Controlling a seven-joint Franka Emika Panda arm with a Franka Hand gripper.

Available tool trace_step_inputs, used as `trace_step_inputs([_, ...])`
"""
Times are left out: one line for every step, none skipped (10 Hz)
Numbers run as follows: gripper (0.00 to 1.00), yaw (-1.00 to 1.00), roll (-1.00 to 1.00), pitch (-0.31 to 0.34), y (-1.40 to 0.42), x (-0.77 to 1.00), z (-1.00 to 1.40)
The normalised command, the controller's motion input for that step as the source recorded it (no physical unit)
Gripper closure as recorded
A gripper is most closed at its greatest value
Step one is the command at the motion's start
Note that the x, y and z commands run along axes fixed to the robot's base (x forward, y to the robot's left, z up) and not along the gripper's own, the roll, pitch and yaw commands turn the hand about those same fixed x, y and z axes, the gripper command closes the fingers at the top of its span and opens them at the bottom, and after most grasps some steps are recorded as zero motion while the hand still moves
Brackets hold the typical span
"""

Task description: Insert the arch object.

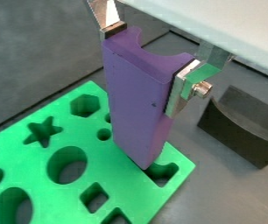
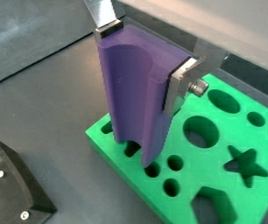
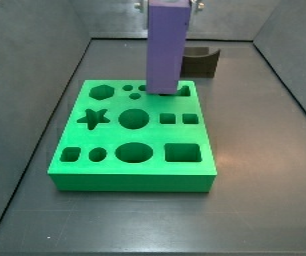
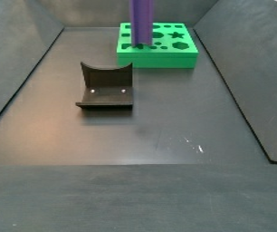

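Two silver fingers (image 1: 190, 86) of the pincer (image 1: 148, 54) clamp the upper part of the purple arch piece (image 1: 137, 101), which stands upright with its lower end still above a hole at a corner of the green board (image 1: 54, 166). How high it hangs cannot be read: in both wrist views the piece itself hides the bottom of the hole, and only a sliver of dark opening shows beside its foot. The arch notch shows in the second wrist view as a groove down the whole length of the piece. In both side views the pincer is cut off by the frame edge, with only small silver bits of the fingers showing beside the purple column (image 3: 165, 48) in the first. The fixture (image 4: 105, 87) stands on the dark counter (image 4: 166, 127) well apart from the board (image 4: 159, 50); in a side view it is half hidden behind the piece (image 3: 200, 62).
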Motion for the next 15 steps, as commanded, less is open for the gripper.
trace_step_inputs([1.00,-0.21,-0.04,0.000,0.10,0.47,-0.31])
trace_step_inputs([1.00,-0.19,-0.06,0.000,0.00,0.45,-0.31])
trace_step_inputs([1.00,-0.11,-0.10,-0.024,0.00,0.27,-0.40])
trace_step_inputs([1.00,-0.03,-0.12,-0.023,0.00,0.24,-0.39])
trace_step_inputs([1.00,0.00,-0.07,-0.010,0.00,0.18,-0.38])
trace_step_inputs([1.00,0.00,0.00,-0.057,0.00,0.00,-0.38])
trace_step_inputs([1.00,0.00,0.06,-0.076,0.06,0.00,-0.33])
trace_step_inputs([1.00,0.00,0.11,-0.061,0.10,-0.04,-0.27])
trace_step_inputs([1.00,0.00,0.06,-0.056,0.11,-0.08,-0.21])
trace_step_inputs([1.00,0.00,0.01,-0.103,0.04,-0.10,-0.24])
trace_step_inputs([1.00,0.00,0.00,-0.114,0.00,-0.11,-0.21])
trace_step_inputs([1.00,0.00,0.00,-0.060,0.00,-0.04,-0.10])
trace_step_inputs([1.00,0.00,-0.02,-0.109,0.00,0.00,-0.14])
trace_step_inputs([1.00,0.00,-0.02,0.000,0.00,0.00,0.00])
trace_step_inputs([1.00,0.00,0.00,0.000,0.00,0.00,0.00])
